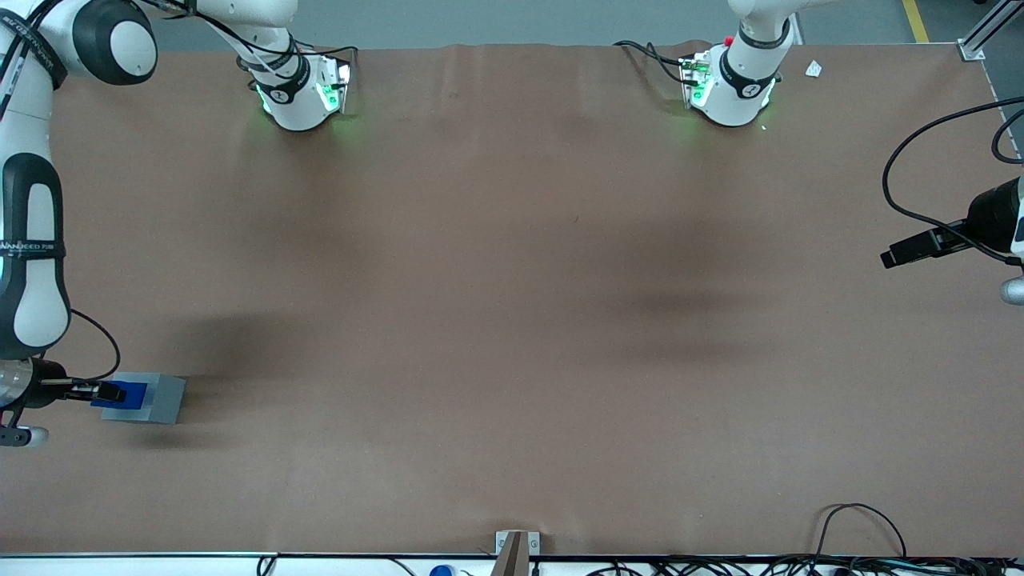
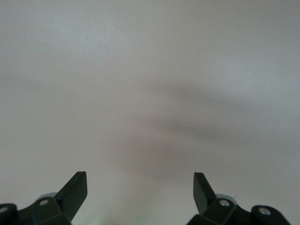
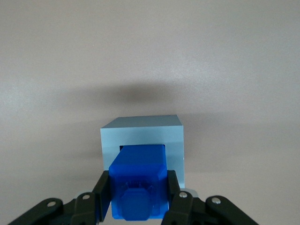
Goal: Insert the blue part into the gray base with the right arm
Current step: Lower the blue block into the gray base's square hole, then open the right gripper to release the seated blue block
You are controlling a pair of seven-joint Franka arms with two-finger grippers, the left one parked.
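blue part point(image 3: 138, 180), clamped in the tool point(image 3: 138, 199), sits inside gray base point(image 3: 143, 133)'s rim.

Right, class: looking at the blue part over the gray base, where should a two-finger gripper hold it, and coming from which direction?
Hold the blue part by its two flat, parallel side faces near the top, coming from above. The gripper already has it shut between its fingers this way. That leaves the lower end free to enter the recess of the gray base, right beneath it.
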